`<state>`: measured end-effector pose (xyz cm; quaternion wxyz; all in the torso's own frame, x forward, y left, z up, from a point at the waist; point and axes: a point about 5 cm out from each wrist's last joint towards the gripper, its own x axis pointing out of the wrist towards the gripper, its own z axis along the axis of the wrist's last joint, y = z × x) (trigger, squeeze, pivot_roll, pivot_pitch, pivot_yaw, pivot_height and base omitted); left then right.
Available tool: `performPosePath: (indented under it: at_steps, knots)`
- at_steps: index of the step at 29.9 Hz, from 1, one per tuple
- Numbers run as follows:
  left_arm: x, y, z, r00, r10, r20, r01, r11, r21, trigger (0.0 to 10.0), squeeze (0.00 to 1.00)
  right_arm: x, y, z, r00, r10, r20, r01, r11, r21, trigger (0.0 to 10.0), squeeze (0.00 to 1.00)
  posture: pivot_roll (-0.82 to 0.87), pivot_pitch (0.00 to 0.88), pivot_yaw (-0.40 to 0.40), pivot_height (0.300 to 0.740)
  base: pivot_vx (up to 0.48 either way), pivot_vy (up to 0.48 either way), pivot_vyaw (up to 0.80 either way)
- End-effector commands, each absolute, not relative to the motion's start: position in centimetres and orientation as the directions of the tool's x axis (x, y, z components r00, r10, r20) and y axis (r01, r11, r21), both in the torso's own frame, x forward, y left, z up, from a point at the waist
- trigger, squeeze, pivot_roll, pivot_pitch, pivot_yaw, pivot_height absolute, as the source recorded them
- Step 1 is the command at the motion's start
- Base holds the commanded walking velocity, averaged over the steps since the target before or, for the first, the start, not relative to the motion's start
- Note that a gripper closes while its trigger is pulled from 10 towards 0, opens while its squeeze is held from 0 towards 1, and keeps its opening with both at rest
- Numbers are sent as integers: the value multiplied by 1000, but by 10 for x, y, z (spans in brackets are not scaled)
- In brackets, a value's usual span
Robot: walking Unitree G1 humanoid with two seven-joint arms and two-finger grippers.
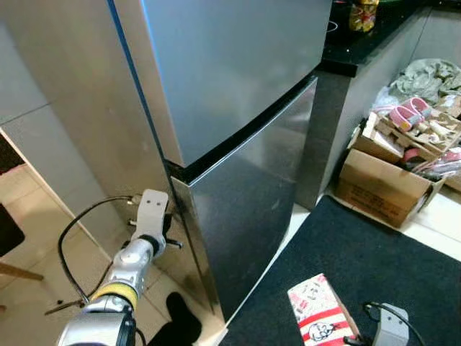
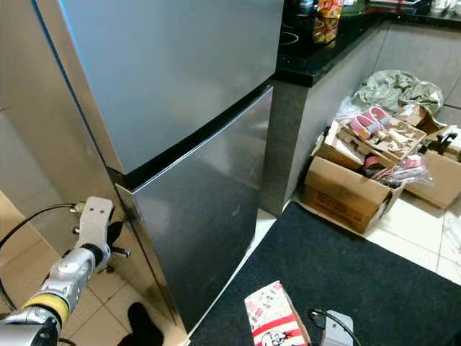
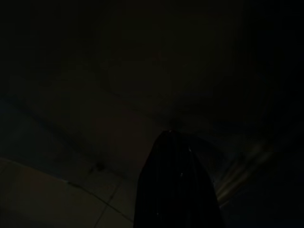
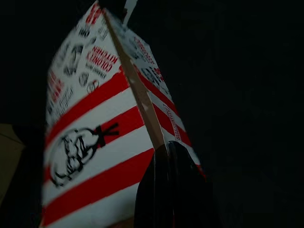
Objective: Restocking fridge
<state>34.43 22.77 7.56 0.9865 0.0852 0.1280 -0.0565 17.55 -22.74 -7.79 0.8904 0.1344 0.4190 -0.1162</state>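
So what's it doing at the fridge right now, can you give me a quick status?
Left gripper at the lower fridge door edge; door shut. Right gripper shut on red-and-white striped box, low over black mat. Cardboard boxes off right.

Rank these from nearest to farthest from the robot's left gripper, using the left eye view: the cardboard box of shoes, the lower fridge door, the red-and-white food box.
1. Lower fridge door: right beside the left gripper, at its edge.
2. Red-and-white food box: low over the dark mat, on the robot's right.
3. Cardboard box of shoes: far right, by the counter.
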Motion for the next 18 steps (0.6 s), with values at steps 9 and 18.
performPosePath:
  at_steps: [9, 18]
  knots:
    - [347, 218, 83, 929, -285, -237, 309, 948, 72, 3255, 0, 166, -238, -79, 620, -129, -774, 349, 929, 125, 10000, 0, -75, 82, 60, 740, 0, 0, 0]
    - [334, 203, 75, 812, -530, -246, 559, 827, 62, 10000, 0, 163, -238, -80, 616, -123, -778, 337, 934, 119, 10000, 0, -73, 89, 47, 740, 0, 0, 0]
